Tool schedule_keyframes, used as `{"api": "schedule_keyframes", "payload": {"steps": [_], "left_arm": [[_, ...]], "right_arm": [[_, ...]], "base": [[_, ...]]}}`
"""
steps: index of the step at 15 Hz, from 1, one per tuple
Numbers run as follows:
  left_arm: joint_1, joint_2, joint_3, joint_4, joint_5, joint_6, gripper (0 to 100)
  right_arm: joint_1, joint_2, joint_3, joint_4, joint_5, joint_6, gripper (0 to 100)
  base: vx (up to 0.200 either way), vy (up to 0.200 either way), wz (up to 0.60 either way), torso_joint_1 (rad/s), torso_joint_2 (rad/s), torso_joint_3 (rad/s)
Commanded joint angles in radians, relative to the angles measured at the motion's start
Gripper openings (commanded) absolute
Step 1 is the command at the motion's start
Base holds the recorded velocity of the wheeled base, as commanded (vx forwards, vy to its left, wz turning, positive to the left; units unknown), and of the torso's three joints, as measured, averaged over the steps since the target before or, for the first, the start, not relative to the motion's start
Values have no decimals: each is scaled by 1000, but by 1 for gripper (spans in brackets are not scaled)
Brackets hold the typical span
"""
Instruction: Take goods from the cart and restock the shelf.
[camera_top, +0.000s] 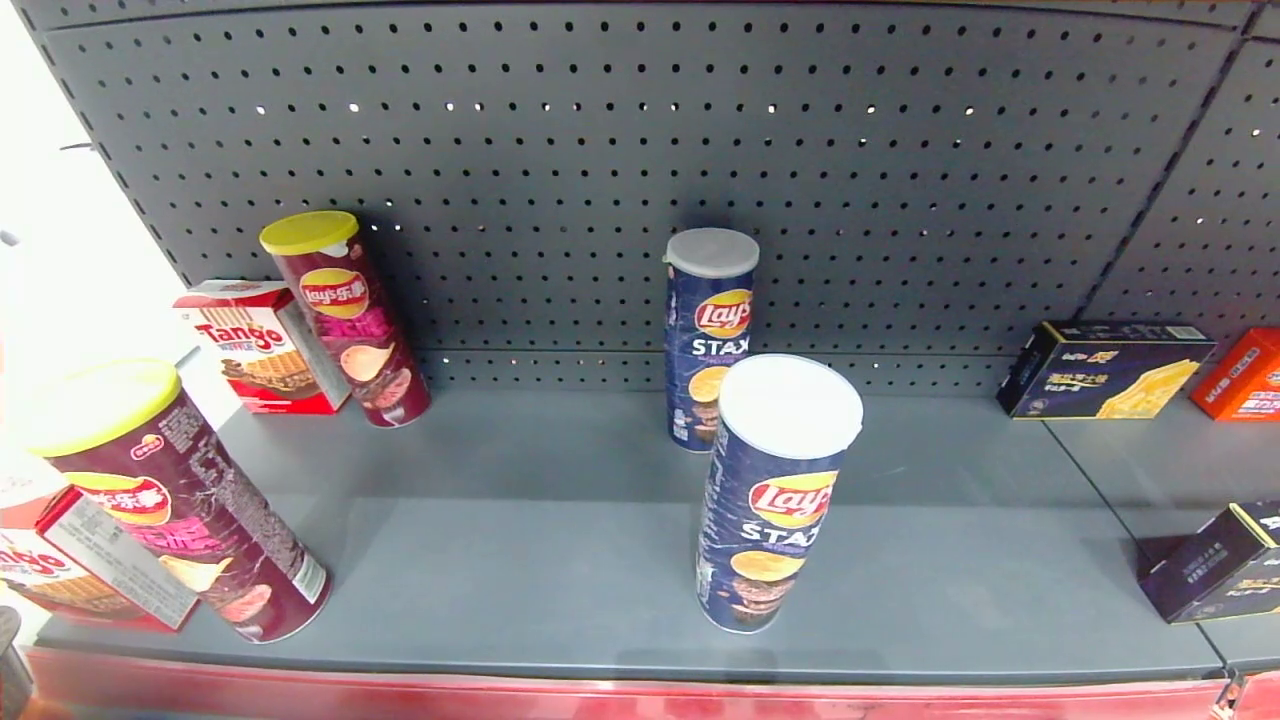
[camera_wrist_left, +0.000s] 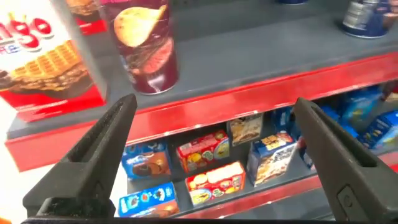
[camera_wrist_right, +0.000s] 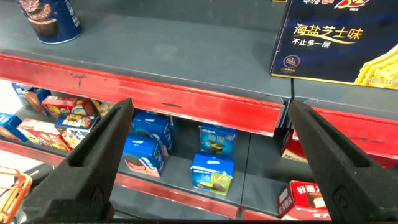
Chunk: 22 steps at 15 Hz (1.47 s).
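The left tool (camera_wrist_left: 214, 102) and right tool (camera_wrist_right: 211, 104) hang wide open and empty before the shelf's (camera_top: 520, 540) red edge. On the shelf a blue can (camera_top: 770, 500) stands near centre, a second can (camera_top: 708, 340) behind it, a maroon can (camera_top: 180, 500) near left, a dark box (camera_top: 1100, 368) far right.

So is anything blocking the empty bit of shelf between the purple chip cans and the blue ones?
Nothing visible does. The shelf is bare between the front purple chip can and the front blue chip can.
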<state>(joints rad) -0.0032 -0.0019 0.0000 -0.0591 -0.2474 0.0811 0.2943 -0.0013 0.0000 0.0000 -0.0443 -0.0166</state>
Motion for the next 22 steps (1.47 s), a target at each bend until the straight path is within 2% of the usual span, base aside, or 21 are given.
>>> {"api": "schedule_keyframes", "payload": {"steps": [1,2,3,6,10,15,16,17,18,19,22], "left_arm": [[0,2,0,1,42,2,100],[0,2,0,76,198,25,100],[0,2,0,71,215,20,100],[0,2,0,64,211,6,100],[0,2,0,62,145,8,100],[-4,5,0,68,145,8,100],[-3,3,0,68,145,8,100],[-3,3,0,68,145,8,100],[-4,5,0,70,143,8,100],[-6,10,-2,70,143,6,100],[-9,25,0,70,143,6,100]], "right_arm": [[0,1,0,0,0,0,100],[0,1,0,0,0,0,100],[0,1,0,0,0,0,100],[0,1,0,0,0,0,100],[2,1,0,2,3,0,100],[-7,52,-11,-3,20,-3,100],[-10,211,-219,-25,0,56,100],[-1,374,-339,-25,-14,141,100],[-1,446,-410,-34,-3,142,100],[2,549,-518,-31,61,81,100],[11,715,-545,-37,98,47,100]], "base": [[0,0,0,0,0,0],[0,0,0,0,0,0],[0,0,0,0,0,0],[0,0,0,0,0,0],[0,0,0,0,0,0],[0,0,0,0,0,0],[0,0,0,0,0,0],[0,0,0,0,0,0],[0,0,0,0,0,0],[0,0,0,0,0,0],[0,0,0,0,0,0]]}}
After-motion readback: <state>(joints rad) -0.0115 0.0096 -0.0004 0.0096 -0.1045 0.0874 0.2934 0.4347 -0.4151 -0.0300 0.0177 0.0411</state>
